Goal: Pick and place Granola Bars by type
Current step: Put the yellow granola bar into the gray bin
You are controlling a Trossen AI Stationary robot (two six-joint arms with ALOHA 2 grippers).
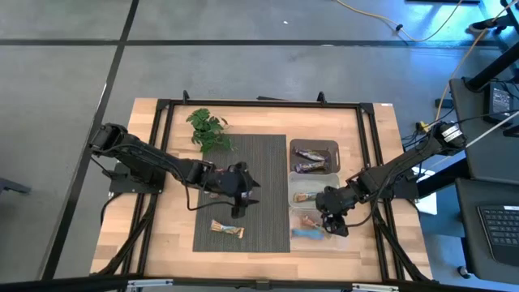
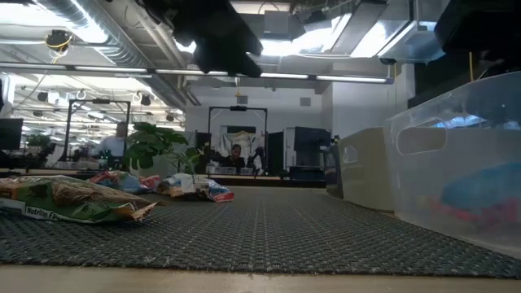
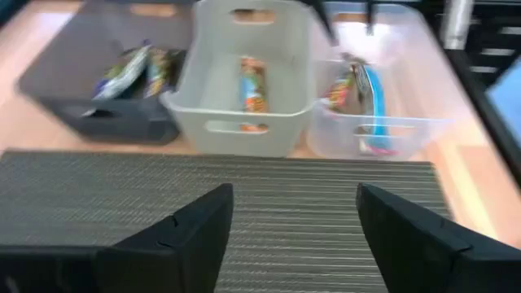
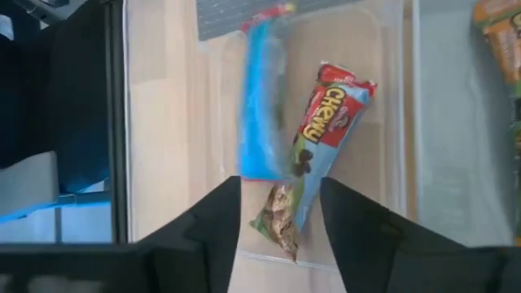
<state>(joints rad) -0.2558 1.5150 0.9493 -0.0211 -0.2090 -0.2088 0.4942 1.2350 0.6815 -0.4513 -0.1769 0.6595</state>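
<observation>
Three bins stand in a row right of the grey mat (image 1: 243, 186). The dark bin (image 1: 315, 143) holds purple-brown Granola Bars (image 3: 130, 69), the pale grey bin (image 3: 244, 134) an orange-tan bar (image 3: 254, 85). The clear bin (image 4: 391, 98) holds a red bar (image 4: 330, 122) and a blue bar (image 4: 260, 106). My right gripper (image 4: 281, 191) hangs open over the clear bin, the red bar's near end (image 4: 278, 221) showing between its fingers. My left gripper (image 3: 293, 203) stands open above the mat, holding nothing. More bars (image 2: 73, 199) (image 2: 195, 189) lie flat on the mat.
A green leafy sprig (image 1: 208, 130) lies at the mat's far left corner. A black frame (image 1: 259, 104) runs around the wooden table top. The mat's middle strip between my left gripper and the bins is bare.
</observation>
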